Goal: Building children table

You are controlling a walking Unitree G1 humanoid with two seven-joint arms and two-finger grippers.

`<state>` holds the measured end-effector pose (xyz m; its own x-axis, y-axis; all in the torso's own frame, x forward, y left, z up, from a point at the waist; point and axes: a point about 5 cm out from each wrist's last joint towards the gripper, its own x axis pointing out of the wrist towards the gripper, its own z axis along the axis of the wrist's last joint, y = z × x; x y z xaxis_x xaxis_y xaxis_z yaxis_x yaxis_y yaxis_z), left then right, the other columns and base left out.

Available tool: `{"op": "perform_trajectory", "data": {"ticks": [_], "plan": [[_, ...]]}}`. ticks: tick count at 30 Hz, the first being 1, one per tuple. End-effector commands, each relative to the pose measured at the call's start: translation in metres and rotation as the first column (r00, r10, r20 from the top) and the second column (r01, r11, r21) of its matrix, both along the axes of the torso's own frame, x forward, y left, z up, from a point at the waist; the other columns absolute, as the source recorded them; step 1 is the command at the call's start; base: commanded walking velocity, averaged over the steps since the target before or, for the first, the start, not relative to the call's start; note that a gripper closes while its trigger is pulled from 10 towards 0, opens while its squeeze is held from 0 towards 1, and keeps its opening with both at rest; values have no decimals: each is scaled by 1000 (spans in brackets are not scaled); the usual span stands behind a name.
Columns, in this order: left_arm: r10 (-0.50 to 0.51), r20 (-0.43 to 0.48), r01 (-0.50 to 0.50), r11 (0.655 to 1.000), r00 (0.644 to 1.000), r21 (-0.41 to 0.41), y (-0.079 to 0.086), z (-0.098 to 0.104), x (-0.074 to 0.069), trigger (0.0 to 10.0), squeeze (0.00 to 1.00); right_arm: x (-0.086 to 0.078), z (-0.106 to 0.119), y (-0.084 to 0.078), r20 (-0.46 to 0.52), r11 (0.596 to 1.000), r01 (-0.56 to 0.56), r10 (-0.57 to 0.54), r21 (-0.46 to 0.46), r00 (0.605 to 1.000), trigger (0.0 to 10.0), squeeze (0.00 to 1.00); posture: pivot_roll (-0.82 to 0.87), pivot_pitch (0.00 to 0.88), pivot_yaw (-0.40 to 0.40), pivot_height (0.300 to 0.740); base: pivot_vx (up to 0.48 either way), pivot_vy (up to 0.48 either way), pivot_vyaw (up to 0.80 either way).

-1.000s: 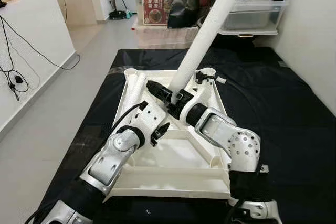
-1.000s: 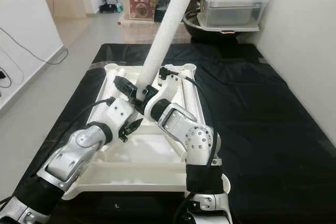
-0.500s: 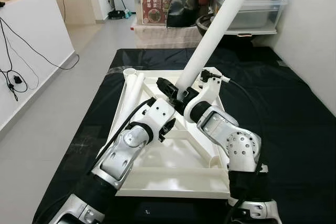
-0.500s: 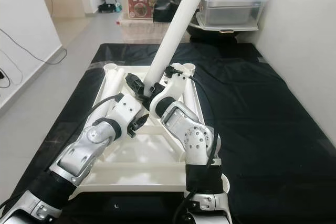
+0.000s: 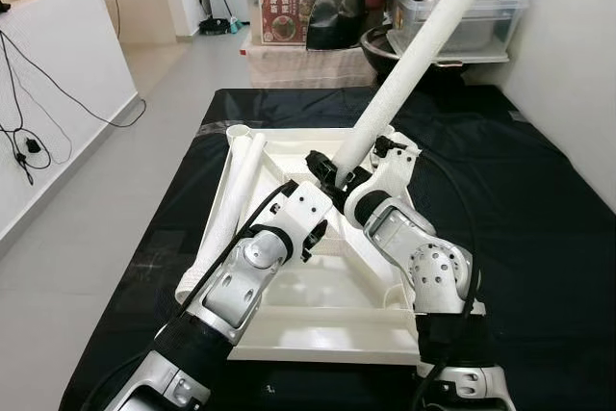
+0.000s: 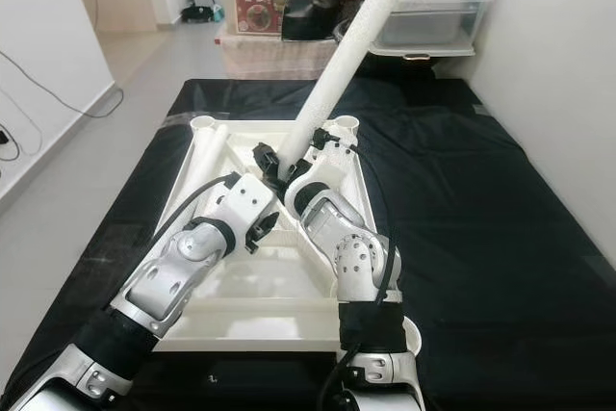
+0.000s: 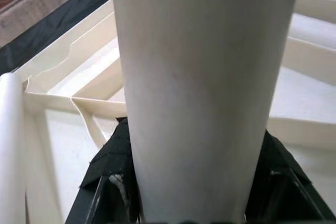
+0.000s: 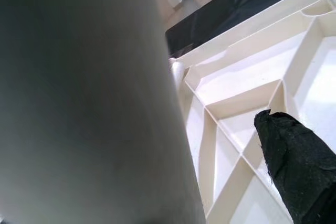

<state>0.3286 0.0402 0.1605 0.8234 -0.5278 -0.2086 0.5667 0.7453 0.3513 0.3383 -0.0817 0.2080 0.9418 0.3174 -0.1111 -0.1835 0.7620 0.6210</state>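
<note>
Upside-down white plastic table top lies on the black mat with no legs in, and I have both left gripper and right gripper pinching one long white tube leg tilted above it, another white leg waiting beside.

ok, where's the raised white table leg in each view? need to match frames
Left eye: table leg slants from centre to upper right.
Right eye: centre, slanting to the top.
Left wrist: broad white column, centre.
Right wrist: grey blurred mass along one side.
Shared landmark: the ribbed white tabletop.
</note>
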Motion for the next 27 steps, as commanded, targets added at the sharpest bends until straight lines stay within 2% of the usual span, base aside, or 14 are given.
{"op": "perform_trajectory", "data": {"ticks": [1, 2, 8, 17, 18, 27], "plan": [[-69, 36, 70, 997, 997, -13, -15, 10, -6, 10000, 0, -2, -11, 16, -60, 999, -18, 20, 29, 998, 8431, 0, -122, 0, 16, 740, 0, 0, 0], [-78, 33, 78, 997, 996, -9, -18, 8, -8, 10000, 0, -1, -10, 15, -53, 999, 0, 2, 44, 999, 0, 0, -126, 0, 19, 740, 0, 0, 0], [-82, 28, 82, 997, 996, -7, -20, 7, -8, 10000, 0, -4, -8, 16, -40, 996, -6, 10, 84, 999, 0, 0, -128, 0, 20, 740, 0, 0, 0], [-50, 61, 48, 998, 997, 37, -13, 5, -4, 10000, 0, -5, -8, 17, -37, 995, -12, 16, 101, 999, 0, 0, -127, 0, 17, 740, 0, 0, 0], [-31, 59, 28, 998, 998, 48, -8, 2, -2, 10000, 1000, -5, -8, 17, -34, 994, -16, 20, 105, 999, 0, 0, -127, 0, 17, 740, 0, 0, 0], [-3, 46, 2, 1000, 999, 26, 15, -1, -2, 10000, 1000, -3, -6, 12, -24, 994, -16, 18, 111, 1000, 0, 0, -118, 0, 11, 740, 0, 0, 0]]}}
